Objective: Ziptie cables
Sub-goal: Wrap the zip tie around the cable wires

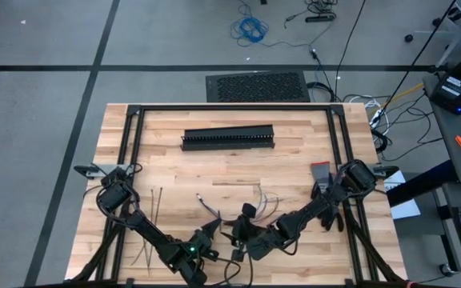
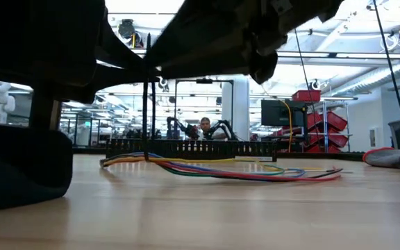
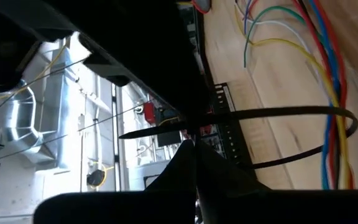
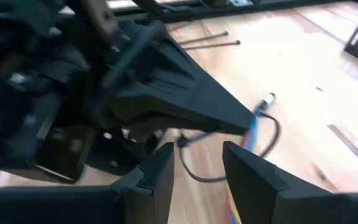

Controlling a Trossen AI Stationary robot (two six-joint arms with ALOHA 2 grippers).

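left end effector [image 1: 214,234] clamps a ziptie [image 3: 291,113] looped around the cables [image 2: 242,171] — right end effector [image 4: 197,163] open, empty.

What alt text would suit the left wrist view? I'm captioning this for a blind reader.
A black ziptie is looped around a bundle of coloured cables lying on a wooden table, its tail pinched in the left gripper whose dark fingers fill the foreground. A black slotted duct lies beyond.
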